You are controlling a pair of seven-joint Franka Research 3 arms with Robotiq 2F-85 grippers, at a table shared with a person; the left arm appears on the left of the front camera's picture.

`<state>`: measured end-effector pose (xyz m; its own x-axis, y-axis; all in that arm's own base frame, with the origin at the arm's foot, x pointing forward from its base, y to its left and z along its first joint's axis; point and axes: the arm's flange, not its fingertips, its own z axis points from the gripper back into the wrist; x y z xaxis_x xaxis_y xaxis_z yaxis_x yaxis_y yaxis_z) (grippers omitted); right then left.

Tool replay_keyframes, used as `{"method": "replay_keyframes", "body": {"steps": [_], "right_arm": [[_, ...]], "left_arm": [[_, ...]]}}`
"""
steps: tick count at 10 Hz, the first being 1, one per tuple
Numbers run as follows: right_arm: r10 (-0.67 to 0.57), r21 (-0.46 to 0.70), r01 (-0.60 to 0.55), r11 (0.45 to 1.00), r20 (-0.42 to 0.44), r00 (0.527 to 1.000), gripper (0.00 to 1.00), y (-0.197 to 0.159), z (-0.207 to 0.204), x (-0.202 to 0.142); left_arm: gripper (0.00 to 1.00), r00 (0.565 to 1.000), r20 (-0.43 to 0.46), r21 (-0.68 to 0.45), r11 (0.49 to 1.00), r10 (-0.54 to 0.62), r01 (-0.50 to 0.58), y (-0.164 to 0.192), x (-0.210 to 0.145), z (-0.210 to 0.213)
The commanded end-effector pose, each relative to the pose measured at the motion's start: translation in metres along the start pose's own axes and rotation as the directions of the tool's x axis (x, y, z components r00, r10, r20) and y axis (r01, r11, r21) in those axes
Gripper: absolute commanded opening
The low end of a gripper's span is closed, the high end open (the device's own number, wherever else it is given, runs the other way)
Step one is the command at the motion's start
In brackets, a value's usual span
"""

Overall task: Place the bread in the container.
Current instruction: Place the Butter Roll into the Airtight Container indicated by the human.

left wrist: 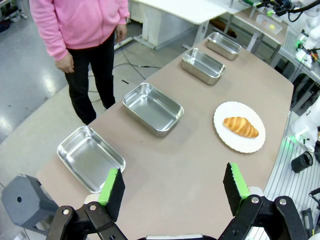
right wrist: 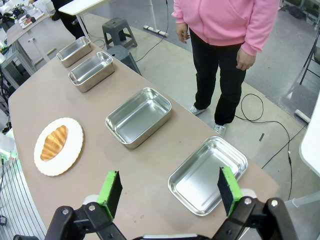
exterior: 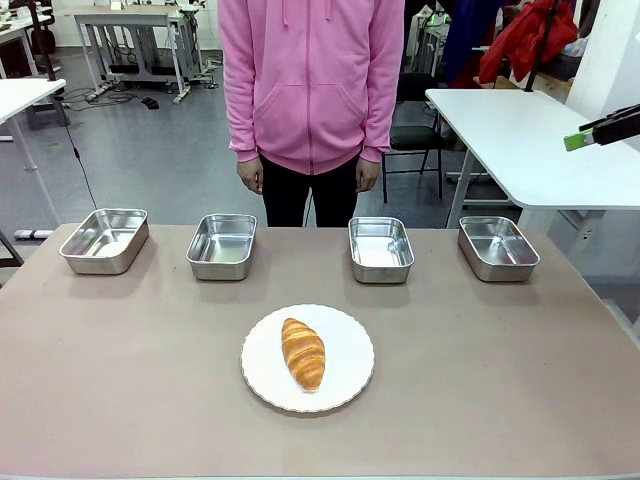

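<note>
Shows the bread (exterior: 303,353), a golden-brown croissant, lying on a round white plate (exterior: 345,345) at the near middle of the desk (exterior: 500,400). Looks untouched, so judged to be at the very start: nothing gripped, nothing moved. Leaves the whole job to do: reaching down to the bread, closing on it, carrying it across and setting it in the container. Lines up four shiny steel pans along the far edge, all bare inside and well apart from the plate: far-left pan (exterior: 104,240), inner-left pan (exterior: 222,245), inner-right pan (exterior: 381,248), far-right pan (exterior: 498,247). Cannot tell which of them counts as the container. Holds the left gripper (left wrist: 172,172) high over the desk's left end, angled down along the row of pans, fingers spread wide with nothing between them. Holds the right gripper (right wrist: 169,175) raised the same way over the right end, fingers parted and empty, well apart from the bread. Has a person in a pink hooded top standing at the far side, hands hanging down, touching nothing.
</note>
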<state>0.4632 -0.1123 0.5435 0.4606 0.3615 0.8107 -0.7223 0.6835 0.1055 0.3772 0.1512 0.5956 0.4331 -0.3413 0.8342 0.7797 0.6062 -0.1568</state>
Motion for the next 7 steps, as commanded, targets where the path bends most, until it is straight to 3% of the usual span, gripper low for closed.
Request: {"method": "replay_keyframes", "body": {"steps": [1, 7], "right_arm": [[0.002, 0.002, -0.002, 1.0, 0.002, 1.0, 1.0, 0.001, -0.0009, 0.0004], [0.002, 0.002, -0.002, 1.0, 0.002, 1.0, 1.0, 0.001, -0.0009, 0.0004]], "left_arm": [[1.0, 1.0, 0.004, 0.001, 1.0, -0.004, 0.004, -0.0007, 0.0014, 0.0], [1.0, 1.0, 0.004, 0.001, 1.0, -0.004, 0.004, -0.0007, 0.0014, 0.0]]}}
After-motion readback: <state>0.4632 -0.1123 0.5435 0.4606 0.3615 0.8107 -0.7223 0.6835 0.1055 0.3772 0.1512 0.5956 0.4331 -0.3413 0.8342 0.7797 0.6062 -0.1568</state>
